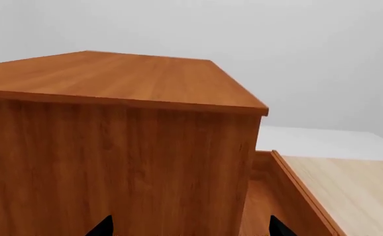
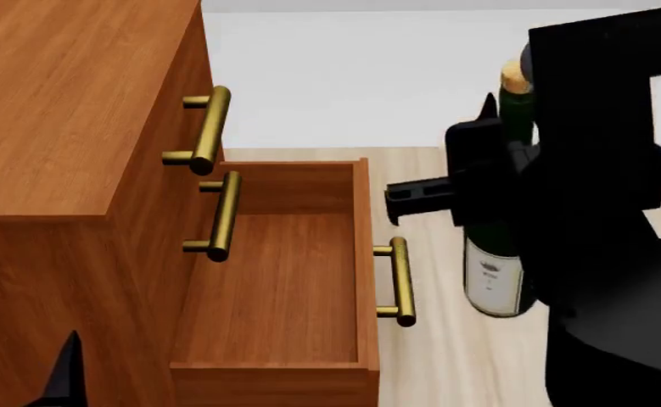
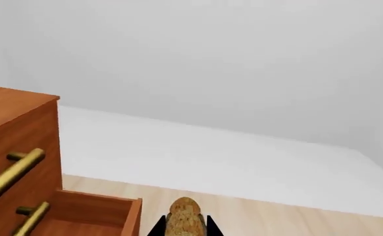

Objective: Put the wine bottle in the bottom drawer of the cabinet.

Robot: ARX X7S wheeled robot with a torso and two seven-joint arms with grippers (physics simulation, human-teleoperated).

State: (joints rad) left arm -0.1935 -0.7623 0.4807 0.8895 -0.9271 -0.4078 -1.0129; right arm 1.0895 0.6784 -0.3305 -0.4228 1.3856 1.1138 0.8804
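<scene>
The wine bottle [image 2: 498,254], dark green with a cream label and tan cork [image 3: 185,216], hangs upright in my right gripper [image 2: 500,165], which is shut on its upper part. It sits to the right of the bottom drawer [image 2: 273,288], which is pulled out of the cabinet [image 2: 58,110] and holds nothing; its brass handle [image 2: 398,280] lies between drawer and bottle. In the right wrist view the gripper [image 3: 183,230] has its fingertips on either side of the cork. My left gripper [image 1: 191,230] is open, facing the cabinet's side wall [image 1: 112,162] with nothing between its fingers.
Two brass handles [image 2: 211,127] [image 2: 224,216] of the upper drawer fronts jut out above the open drawer. Pale wood flooring [image 2: 444,373] lies under the bottle, with a white surface [image 2: 353,76] beyond. My black right arm [image 2: 613,212] fills the right side.
</scene>
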